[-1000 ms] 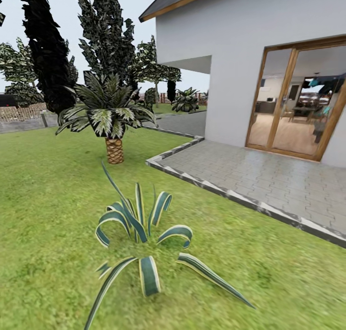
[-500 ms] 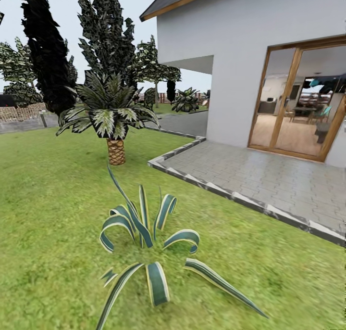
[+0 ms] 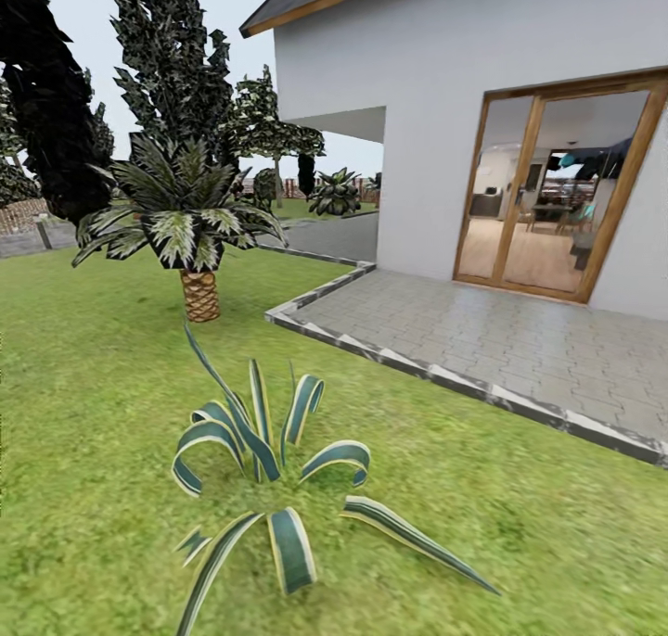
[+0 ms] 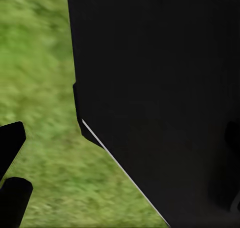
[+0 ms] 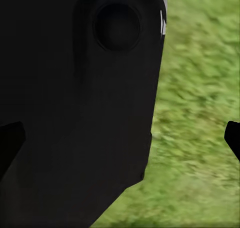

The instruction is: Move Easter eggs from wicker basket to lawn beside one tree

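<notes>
On the lawn (image 3: 83, 413), dark trees (image 3: 172, 70) stand upright.

The lawn (image 3: 83, 413) fills the lower and left part of the head view, mottled green. A striped spiky agave (image 3: 269, 451) grows in the near grass, its leaves arching outward. Beyond it stands a short palm (image 3: 186, 228) with a scaly brown trunk. Behind the palm rise tall trees (image 3: 172, 61) with dark, blocky foliage, one near-black at the left edge. To the right, a grey paved patio (image 3: 501, 339) with a stone kerb meets the grass. A white house wall (image 3: 427, 108) stands behind it, with a wood-framed glass door (image 3: 547, 196) showing a furnished room inside.
</notes>
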Tool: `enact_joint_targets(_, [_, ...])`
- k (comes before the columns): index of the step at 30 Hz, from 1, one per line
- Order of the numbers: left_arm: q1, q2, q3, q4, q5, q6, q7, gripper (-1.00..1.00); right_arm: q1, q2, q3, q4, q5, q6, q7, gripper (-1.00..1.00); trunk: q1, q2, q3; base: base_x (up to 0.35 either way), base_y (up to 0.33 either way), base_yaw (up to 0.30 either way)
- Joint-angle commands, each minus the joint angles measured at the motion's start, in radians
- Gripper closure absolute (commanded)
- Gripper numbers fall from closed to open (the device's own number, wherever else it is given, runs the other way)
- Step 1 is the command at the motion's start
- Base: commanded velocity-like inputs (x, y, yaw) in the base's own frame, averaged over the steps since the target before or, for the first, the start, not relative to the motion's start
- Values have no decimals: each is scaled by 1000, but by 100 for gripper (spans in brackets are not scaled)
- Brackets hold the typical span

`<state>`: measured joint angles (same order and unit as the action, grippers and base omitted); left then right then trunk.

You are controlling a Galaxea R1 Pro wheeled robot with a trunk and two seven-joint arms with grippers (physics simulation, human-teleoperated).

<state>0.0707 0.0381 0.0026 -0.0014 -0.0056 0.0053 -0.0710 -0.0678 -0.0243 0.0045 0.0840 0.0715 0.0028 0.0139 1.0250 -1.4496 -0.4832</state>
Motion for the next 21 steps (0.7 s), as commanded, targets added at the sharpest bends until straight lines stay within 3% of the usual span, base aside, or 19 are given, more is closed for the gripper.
enact_joint_targets(1, [0, 0, 0, 0, -1, 1, -4, -100, -1, 0, 0, 2, 8, 0, 1, -100, 0, 0, -1, 0, 295, -3])
enact_joint_targets(13, [0, 0, 0, 0, -1, 1, -4, -100, -1, 0, 0, 2, 8, 0, 1, -100, 0, 0, -1, 0, 331, 0])
enact_joint_targets(17, [0, 0, 0, 0, -1, 1, -3, -100, 0, 0, 0, 2, 8, 0, 1, -100, 0, 0, -1, 186, 263, -15])
enact_joint_targets(21, [0, 0, 0, 0, -1, -1, -3, -100, -1, 0, 0, 2, 4, 0, 3, -100, 0, 0, -1, 223, 121, -252])
